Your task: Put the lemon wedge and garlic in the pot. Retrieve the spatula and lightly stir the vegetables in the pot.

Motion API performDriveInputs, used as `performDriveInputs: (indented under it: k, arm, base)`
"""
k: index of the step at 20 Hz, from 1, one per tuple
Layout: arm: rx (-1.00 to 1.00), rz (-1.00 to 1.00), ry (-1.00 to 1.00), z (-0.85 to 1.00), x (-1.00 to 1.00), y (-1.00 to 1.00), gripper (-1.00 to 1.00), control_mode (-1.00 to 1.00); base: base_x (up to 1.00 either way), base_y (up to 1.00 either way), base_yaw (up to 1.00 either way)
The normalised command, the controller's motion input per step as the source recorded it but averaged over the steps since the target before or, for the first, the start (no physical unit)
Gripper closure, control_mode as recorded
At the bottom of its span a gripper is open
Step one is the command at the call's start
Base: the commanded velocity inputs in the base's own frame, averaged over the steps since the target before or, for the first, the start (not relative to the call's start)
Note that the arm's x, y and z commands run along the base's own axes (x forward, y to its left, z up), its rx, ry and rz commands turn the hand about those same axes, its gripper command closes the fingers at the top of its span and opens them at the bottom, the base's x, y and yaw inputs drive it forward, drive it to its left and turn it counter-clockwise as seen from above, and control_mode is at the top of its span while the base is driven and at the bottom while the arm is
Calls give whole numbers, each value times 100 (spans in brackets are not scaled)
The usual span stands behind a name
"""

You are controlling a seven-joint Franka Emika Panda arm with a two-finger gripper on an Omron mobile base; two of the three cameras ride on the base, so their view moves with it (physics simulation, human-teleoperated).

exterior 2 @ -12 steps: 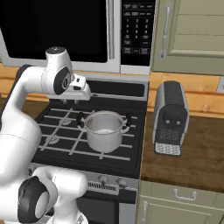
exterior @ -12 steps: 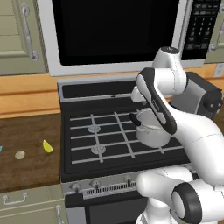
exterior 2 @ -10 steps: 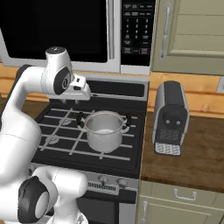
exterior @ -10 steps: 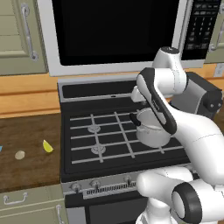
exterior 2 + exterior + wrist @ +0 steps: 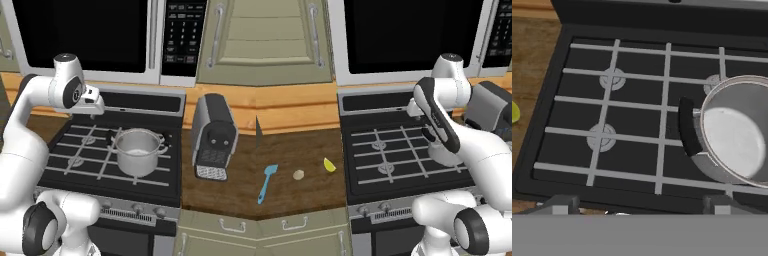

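On the stove (image 5: pixel 75 180), toward its right side, the pot (image 5: pixel 137 151) is seen standing upright on the grate: a round, shiny steel saucepan with a pale inside and a short black side handle (image 5: pixel 686 126) that points toward the stove's middle. Nothing is seen inside the pot; its pale floor is bare in the hand view and in the right base view. On the wooden desk (image 5: pixel 301 195) to the left of the stove, three small things are laid out well apart from the pot. The lemon wedge (image 5: pixel 329 165), bright yellow with a pointed tip, is placed nearest the stove edge. Just beside it, farther left, the garlic (image 5: pixel 298 174) is seen as a small round pale beige bulb. The spatula (image 5: pixel 266 182), slim and light blue, is laid flat at the far left, its squarish blade toward the wall. A grey coffee machine (image 5: pixel 214 137) is set on the desk to the right of the stove. The jaws are held wide apart above the stove with nothing between them, and the two dark fingertips (image 5: pixel 559 204) are seen at the bottom of the hand view.
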Motion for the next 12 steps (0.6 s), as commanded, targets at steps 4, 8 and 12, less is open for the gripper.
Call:
performDriveInputs:
  k: [4, 8, 12]
  arm:
    - [0, 0, 0, 0, 0, 0, -100, 100]
    - [0, 0, 0, 0, 0, 0, -100, 100]
    - [0, 0, 0, 0, 0, 0, -100, 100]
  base:
    - [0, 71, 0]
    - [8, 52, -2]
    - [32, 29, -3]
